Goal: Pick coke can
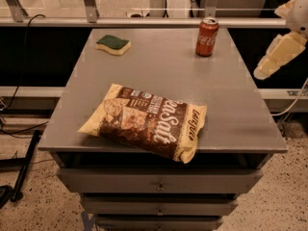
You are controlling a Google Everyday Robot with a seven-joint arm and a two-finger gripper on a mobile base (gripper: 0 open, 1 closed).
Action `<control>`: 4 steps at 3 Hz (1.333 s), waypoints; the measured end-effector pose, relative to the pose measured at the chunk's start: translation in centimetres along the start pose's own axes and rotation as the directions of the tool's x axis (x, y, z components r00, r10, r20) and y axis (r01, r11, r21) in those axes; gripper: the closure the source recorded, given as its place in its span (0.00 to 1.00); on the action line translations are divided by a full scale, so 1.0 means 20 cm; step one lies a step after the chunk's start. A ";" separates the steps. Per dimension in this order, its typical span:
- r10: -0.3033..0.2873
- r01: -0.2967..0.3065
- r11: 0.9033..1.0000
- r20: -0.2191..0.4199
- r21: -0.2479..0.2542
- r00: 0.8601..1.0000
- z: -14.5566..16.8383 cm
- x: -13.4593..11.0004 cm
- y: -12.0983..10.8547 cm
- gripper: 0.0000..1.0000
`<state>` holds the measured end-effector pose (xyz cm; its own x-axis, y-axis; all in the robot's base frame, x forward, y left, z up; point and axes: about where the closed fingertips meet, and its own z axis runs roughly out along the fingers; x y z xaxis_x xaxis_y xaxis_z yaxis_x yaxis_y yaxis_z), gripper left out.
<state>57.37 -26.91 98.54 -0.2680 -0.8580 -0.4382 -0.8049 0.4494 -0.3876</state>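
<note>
The coke can (pixel 207 37) stands upright at the far right of the gray cabinet top (pixel 159 66). My gripper (pixel 280 56) hangs off the right side, apart from the can. Wide or narrow, I cannot tell. A chip bag (pixel 149 121) lies near the front, and a green sponge (pixel 113 44) sits far left.

Single camera, high front, looking down over table (pixel 163 66); end effector (pixel 277 57) right edge.
</note>
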 end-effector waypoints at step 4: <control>0.193 -0.202 0.979 0.225 0.018 0.955 0.44 -0.08 -0.38 0.00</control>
<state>68.57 -26.85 95.05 -0.2925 -0.6766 -0.6758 -0.7242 0.6182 -0.3055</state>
